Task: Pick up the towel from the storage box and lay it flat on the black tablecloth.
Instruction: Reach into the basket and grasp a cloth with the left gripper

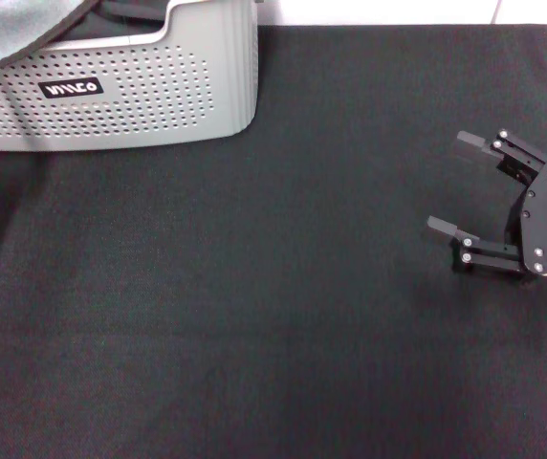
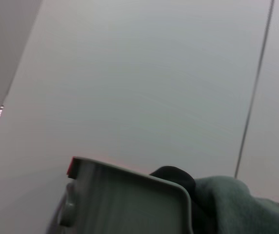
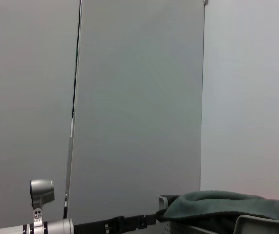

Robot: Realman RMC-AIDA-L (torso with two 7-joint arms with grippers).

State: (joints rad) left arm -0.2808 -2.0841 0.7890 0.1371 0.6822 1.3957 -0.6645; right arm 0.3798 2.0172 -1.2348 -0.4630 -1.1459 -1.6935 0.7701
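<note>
I have the storage box sitting at the far left corner of the tabletop, on the black tablecloth, with its labelled perforated wall facing me, and the towel is heaped over its left end so that the grey-green fleece and its dark trimmed edge spill past the rim toward the left edge of the head view. That overhang is what I want, I think, because a loose edge above the rim gives something to pinch without reaching down between the walls. From the left wrist view I see the box rim close by and the towel bulging just beyond it, with a dark lump between them that I cannot identify, so I judge my left arm to be close at the box's left side; its own fingers show nowhere and I cannot tell how they are set. The right gripper is held well above the cloth at the right, well apart from the box, its fingers spread wide with nothing between them. I read that as a parked pose that leaves the broad middle of the cloth free for spreading. The right wrist view looks across toward the box and shows the towel mounded above the rim, with part of the other arm off to the side. The towel is not yet out of the box, so the lift is what comes next, as I see it
</note>
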